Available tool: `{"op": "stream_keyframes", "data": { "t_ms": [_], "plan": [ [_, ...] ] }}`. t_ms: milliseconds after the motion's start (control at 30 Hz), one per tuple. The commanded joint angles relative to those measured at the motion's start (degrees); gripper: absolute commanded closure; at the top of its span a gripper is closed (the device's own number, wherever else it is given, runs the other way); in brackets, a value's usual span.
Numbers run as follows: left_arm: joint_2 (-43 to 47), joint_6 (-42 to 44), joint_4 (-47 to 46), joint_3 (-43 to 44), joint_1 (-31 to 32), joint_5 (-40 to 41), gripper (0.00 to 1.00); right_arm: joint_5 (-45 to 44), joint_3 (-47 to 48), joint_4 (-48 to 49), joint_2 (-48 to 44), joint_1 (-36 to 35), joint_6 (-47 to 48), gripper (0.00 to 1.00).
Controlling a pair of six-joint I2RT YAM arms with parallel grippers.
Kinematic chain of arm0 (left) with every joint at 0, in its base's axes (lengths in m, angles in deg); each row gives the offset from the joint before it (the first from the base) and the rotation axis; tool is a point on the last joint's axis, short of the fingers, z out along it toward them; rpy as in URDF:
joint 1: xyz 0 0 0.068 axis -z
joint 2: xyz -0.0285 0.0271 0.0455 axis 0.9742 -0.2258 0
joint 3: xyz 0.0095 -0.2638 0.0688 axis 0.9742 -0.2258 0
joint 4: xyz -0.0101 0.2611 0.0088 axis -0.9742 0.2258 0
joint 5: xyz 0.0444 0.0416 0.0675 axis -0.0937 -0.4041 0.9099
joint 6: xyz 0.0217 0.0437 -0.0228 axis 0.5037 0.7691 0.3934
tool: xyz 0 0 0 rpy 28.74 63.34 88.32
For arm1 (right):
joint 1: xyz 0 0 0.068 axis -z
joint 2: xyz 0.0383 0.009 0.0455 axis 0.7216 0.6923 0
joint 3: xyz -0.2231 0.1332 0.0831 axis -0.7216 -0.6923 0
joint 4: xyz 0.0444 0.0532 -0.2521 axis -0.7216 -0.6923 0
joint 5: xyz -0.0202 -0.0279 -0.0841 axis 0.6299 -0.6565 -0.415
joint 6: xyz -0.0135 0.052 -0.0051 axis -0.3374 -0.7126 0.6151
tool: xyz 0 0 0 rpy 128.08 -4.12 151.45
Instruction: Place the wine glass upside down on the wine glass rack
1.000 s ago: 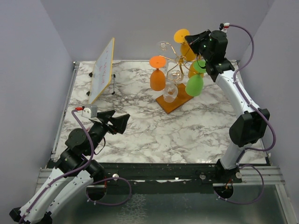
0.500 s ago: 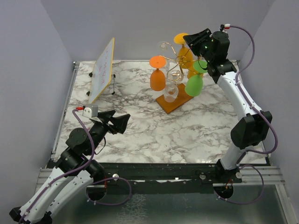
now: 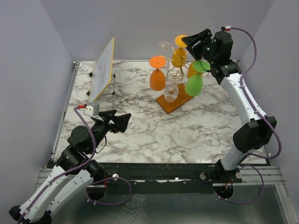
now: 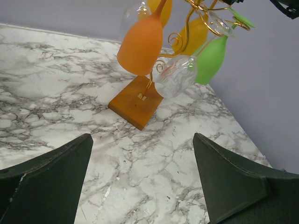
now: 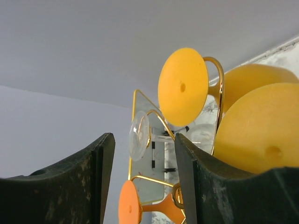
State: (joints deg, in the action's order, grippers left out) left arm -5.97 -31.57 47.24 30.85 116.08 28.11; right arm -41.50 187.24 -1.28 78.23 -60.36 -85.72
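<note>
Your rack (image 3: 175, 101), far side of the table (image 3: 140, 133), bears two yellow glasses (image 3: 179, 56), two clear glasses (image 3: 170, 92), one orange glass (image 3: 158, 80) and one green glass (image 3: 194, 85), all upturned. The left gripper (image 3: 125, 119) and right gripper (image 3: 187, 42) both gape wide, empty.

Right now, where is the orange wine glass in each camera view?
Top external: the orange wine glass hangs picture-left on the gold wire rack, upper centre.
Left wrist: the glass is top centre, bowl down.
Right wrist: only its foot shows, bottom centre.
Shared landmark: the rack's gold curls.
</note>
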Motion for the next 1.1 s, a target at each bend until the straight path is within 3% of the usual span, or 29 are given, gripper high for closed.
{"op": "stream_keyframes", "data": {
  "t_ms": [0,300,467,667,933,1067],
  "plan": [
    [-0.52,-0.50,0.98,1.82,0.20,0.66,0.11,3.84,-1.31,-2.23,-3.17,0.19,-0.93,0.40],
    [-1.76,-0.05,3.36,3.85,0.20,0.74,0.08,5.62,-7.49,1.74,-11.92,0.14,1.35,0.40],
    [-4.10,0.85,7.04,6.44,0.17,1.42,0.01,8.41,-16.26,0.82,-25.78,0.12,12.92,0.40],
    [-6.27,1.97,9.56,9.23,0.17,4.76,0.01,-2.03,-27.22,-14.86,-45.42,0.19,26.95,0.39],
    [-9.14,4.56,12.19,14.81,0.19,12.02,0.01,-16.79,-37.80,-33.69,-62.63,0.19,31.71,0.36],
    [-10.82,8.36,15.43,18.86,0.16,12.75,0.01,-19.63,-38.66,-40.54,-66.99,0.18,33.03,0.32]
  ]
}}
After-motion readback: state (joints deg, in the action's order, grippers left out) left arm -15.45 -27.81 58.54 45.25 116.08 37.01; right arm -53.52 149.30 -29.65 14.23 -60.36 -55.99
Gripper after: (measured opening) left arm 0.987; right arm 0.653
